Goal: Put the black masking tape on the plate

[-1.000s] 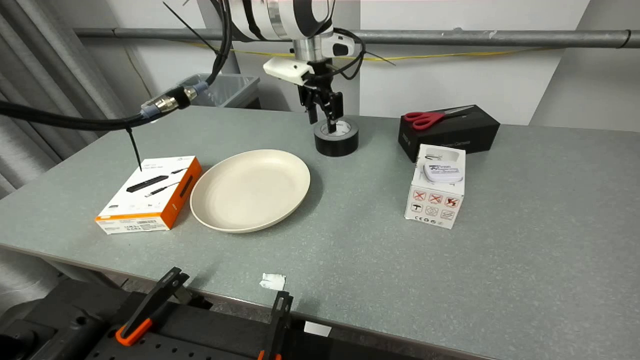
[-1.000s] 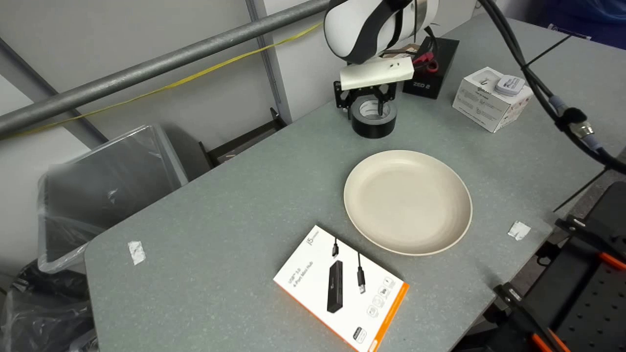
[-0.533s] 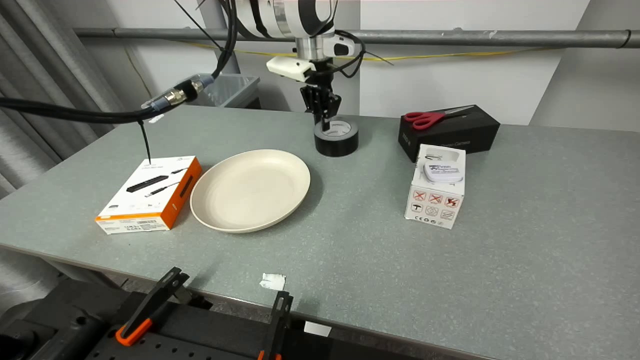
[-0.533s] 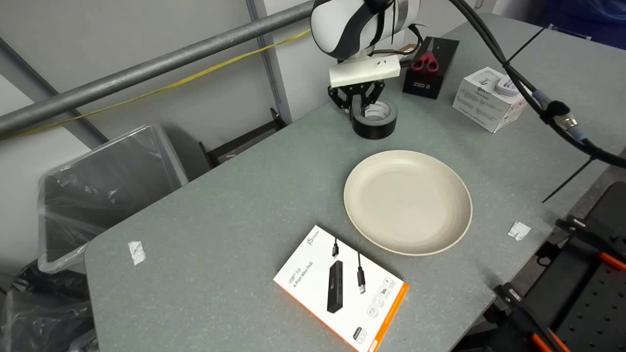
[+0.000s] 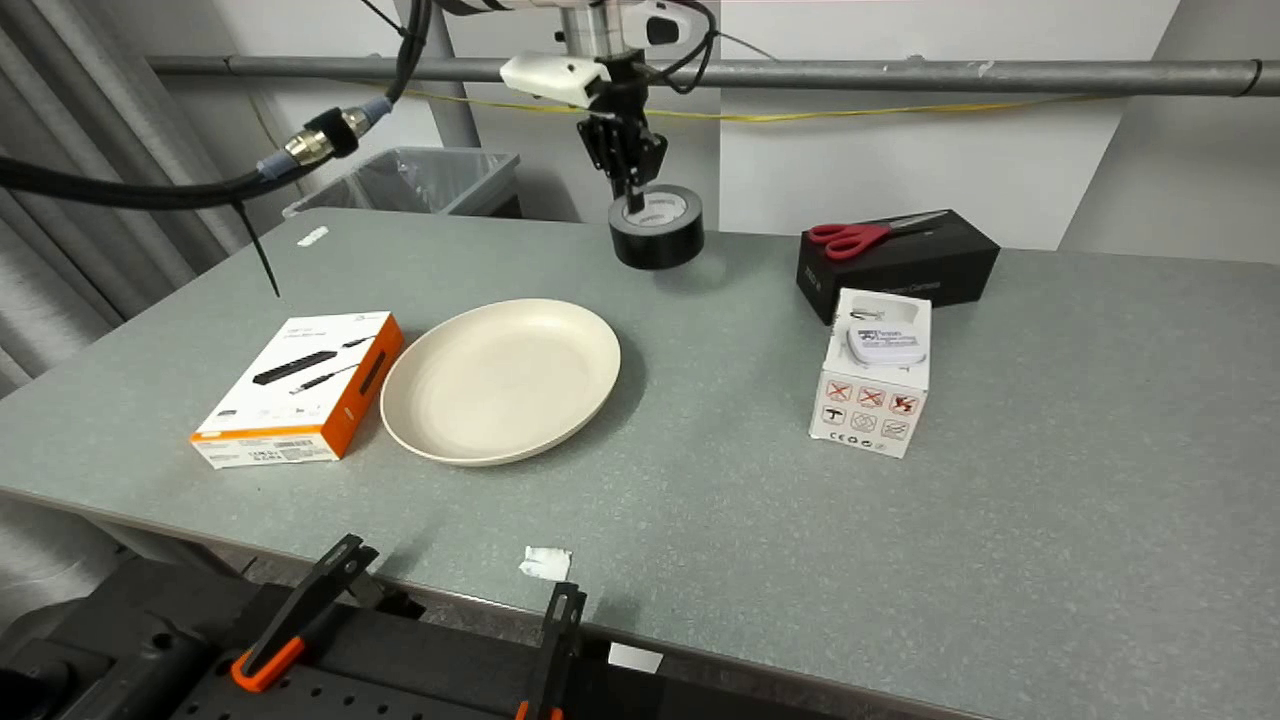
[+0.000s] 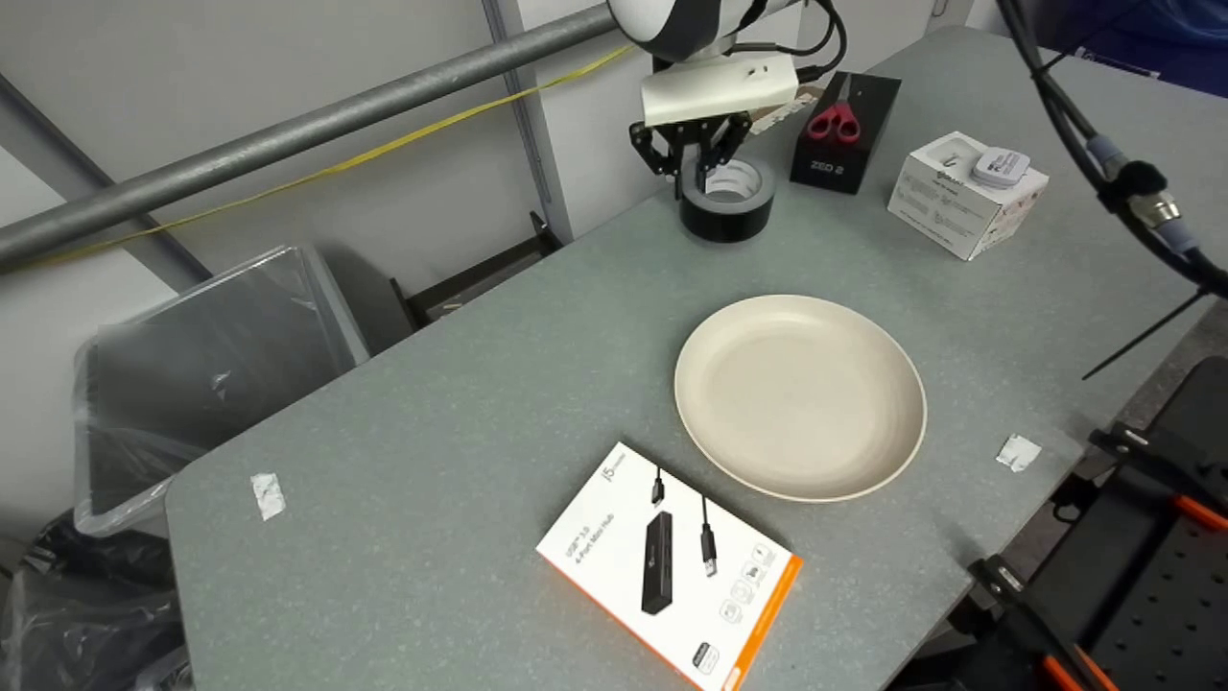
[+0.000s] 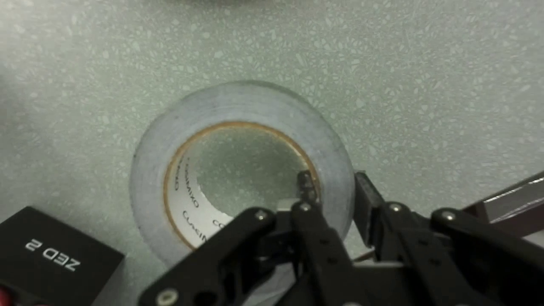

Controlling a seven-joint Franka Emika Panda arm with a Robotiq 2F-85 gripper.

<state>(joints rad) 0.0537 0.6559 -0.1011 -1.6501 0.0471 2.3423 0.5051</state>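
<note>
The black masking tape [image 5: 655,250] hangs a little above the table, its shadow falling below it, and it stays roughly level. My gripper [image 7: 334,187] is shut on one side of the ring's wall: in the wrist view a finger sits in the hollow centre and the opposite finger [image 7: 365,208] presses on the outside. The tape [image 6: 726,226] is also seen under the gripper [image 6: 693,180] in an exterior view. The cream plate [image 5: 500,380] rests on the table with nothing on it, nearer the clamps than the tape; the wrist view does not clearly show it.
An orange-edged white box [image 6: 662,566] lies beside the plate. Red scissors [image 5: 850,238] rest on a black box [image 5: 900,275]; a white box [image 5: 870,400] stands in front of it. A clear bin [image 6: 211,374] is past the table edge. A cable [image 5: 200,190] hangs over the table.
The gripper was around the tape's wall with its jaws apart, then came together on it. Since half a second ago, gripper and tape have risen off the table.
</note>
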